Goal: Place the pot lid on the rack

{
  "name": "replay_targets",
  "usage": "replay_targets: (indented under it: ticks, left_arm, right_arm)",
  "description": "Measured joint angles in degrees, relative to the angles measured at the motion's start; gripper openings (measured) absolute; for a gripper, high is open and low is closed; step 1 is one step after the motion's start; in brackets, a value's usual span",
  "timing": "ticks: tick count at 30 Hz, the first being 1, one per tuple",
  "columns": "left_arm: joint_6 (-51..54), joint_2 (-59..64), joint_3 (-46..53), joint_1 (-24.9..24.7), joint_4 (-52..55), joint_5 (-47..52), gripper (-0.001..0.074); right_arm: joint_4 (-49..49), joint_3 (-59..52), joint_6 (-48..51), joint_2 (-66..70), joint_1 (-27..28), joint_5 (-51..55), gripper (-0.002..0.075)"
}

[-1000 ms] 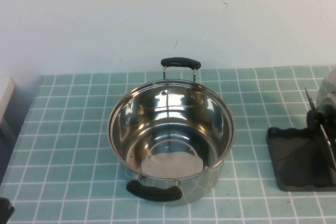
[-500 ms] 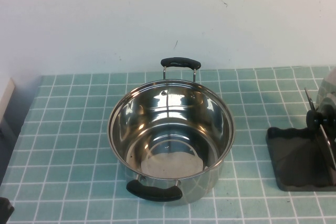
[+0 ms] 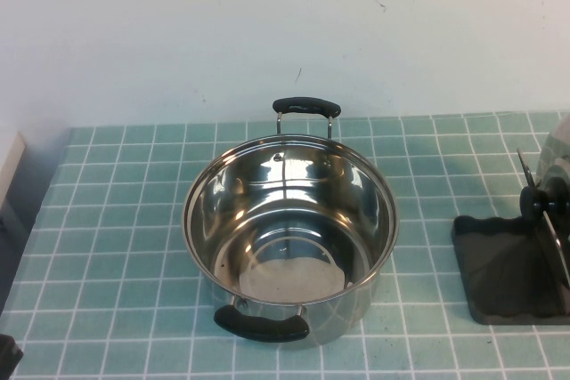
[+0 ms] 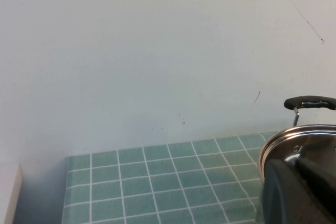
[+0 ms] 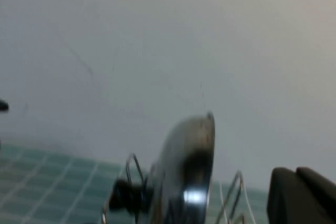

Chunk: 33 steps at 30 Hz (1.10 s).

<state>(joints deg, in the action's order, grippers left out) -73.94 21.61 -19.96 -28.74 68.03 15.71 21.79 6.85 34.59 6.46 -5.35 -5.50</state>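
Teal tiles (image 3: 107,220) meet a white wall (image 3: 178,24); pot lid (image 3: 557,162) stands edge-on in the rack (image 3: 499,273), cut off. Left gripper (image 4: 299,192) sits by the pot (image 4: 294,148), right gripper (image 5: 304,195) beside the lid; neither's state is readable.

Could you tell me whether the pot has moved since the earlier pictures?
No. The pot sits on the same tiles, as far from the rack as before.

Pots: one, steel pot (image 3: 289,236)
Pot lids: one, pot lid (image 5: 186,171)
Racks: one, rack (image 3: 503,269)
Pot handles: two, black
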Motion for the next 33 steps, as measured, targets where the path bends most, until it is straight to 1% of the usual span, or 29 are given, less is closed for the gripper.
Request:
replay_targets:
  ticks: [2, 4, 6, 8, 11, 17, 23, 25, 30, 33]
  left_arm:
    - [0.0, 0.0, 0.0, 0.0, 0.0, 0.0, -0.0002]
    - [0.0, 0.0, 0.0, 0.0, 0.0, 0.0, -0.0002]
    - [0.0, 0.0, 0.0, 0.0, 0.0, 0.0, -0.0001]
    - [0.0, 0.0, 0.0, 0.0, 0.0, 0.0, -0.0002]
    - [0.0, 0.0, 0.0, 0.0, 0.0, 0.0, -0.0002]
    - [0.0, 0.0, 0.0, 0.0, 0.0, 0.0, -0.0002]
    - [0.0, 0.0, 0.0, 0.0, 0.0, 0.0, -0.0002]
    - [0.0, 0.0, 0.0, 0.0, 0.0, 0.0, -0.0002]
    - [0.0, 0.0, 0.0, 0.0, 0.0, 0.0, -0.0002]
    - [0.0, 0.0, 0.0, 0.0, 0.0, 0.0, -0.0002]
  right_arm:
    - [-10.3, -1.2, -12.4, -2.4, 4.4, 9.1, -0.0001]
    - [-18.4, -2.5, -20.4, -4.7, 8.5, 15.5, -0.0001]
    - [-21.8, -3.9, -23.7, -6.3, 11.1, 18.5, -0.0001]
    - [-23.4, -6.0, -25.1, -6.9, 12.1, 19.7, -0.0001]
    - [-24.2, -8.3, -25.9, -7.2, 12.3, 21.1, -0.0002]
    - [-24.5, -8.4, -26.4, -7.2, 12.3, 24.5, -0.0002]
    - [-24.5, -8.4, -35.6, -7.2, 12.3, 24.5, -0.0002]
    - [-24.4, -8.4, -37.9, -7.2, 11.2, 24.6, -0.0002]
    - [-26.0, -8.4, -39.3, -7.2, 5.6, 24.7, -0.0002]
    - [-26.5, -8.4, -39.3, -7.2, 4.5, 24.8, -0.0003]
